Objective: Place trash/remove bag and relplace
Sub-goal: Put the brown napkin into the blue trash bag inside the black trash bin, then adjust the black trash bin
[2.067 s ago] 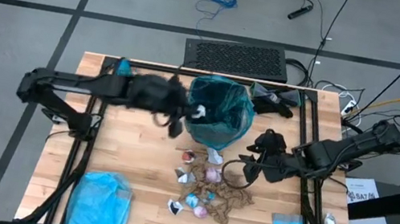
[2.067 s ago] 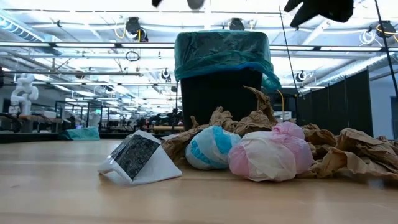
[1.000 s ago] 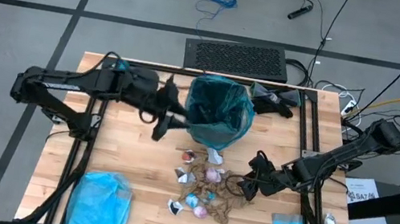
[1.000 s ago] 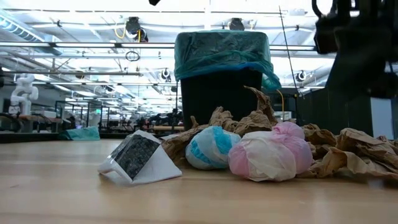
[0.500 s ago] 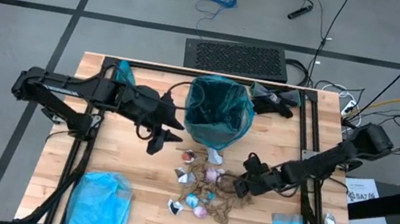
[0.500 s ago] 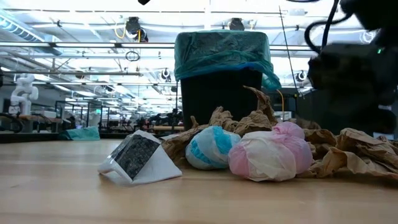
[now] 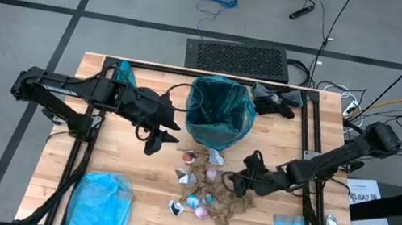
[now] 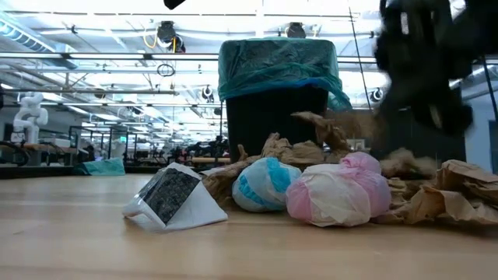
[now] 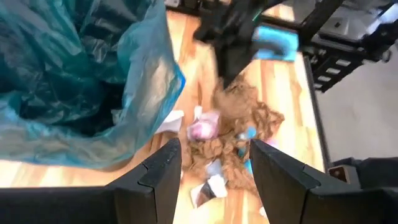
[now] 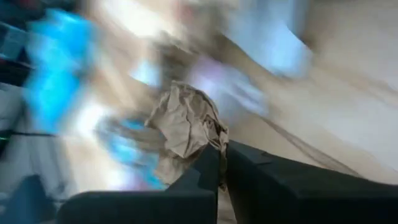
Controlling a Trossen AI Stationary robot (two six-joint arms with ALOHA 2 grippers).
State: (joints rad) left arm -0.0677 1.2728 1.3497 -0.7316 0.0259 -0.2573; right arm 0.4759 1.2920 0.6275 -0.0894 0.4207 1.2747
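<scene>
Seen level from the surface (image 8: 78, 241), the nearest things are a white wedge-shaped scrap (image 8: 175, 198) at lower left, a pale blue wrapper (image 8: 261, 185) and a pink-and-white wad (image 8: 340, 190) at centre, all part of the trash (image 7: 208, 189) heaped in the lower middle of the overhead frame. In the right wrist view, the right gripper (image 10: 219, 163) is clenched on a crumpled piece of brown netting-like paper (image 10: 186, 124), at the right edge of the heap in the overhead frame. Behind the heap stands the black bin (image 8: 274, 117), lined with the teal-green bag (image 7: 220, 113), its rim folded over the top. The left gripper (image 7: 163, 133), fingers spread and empty, hangs just left of the bin. A paler blue plastic bag (image 7: 98, 206) lies at lower left.
</scene>
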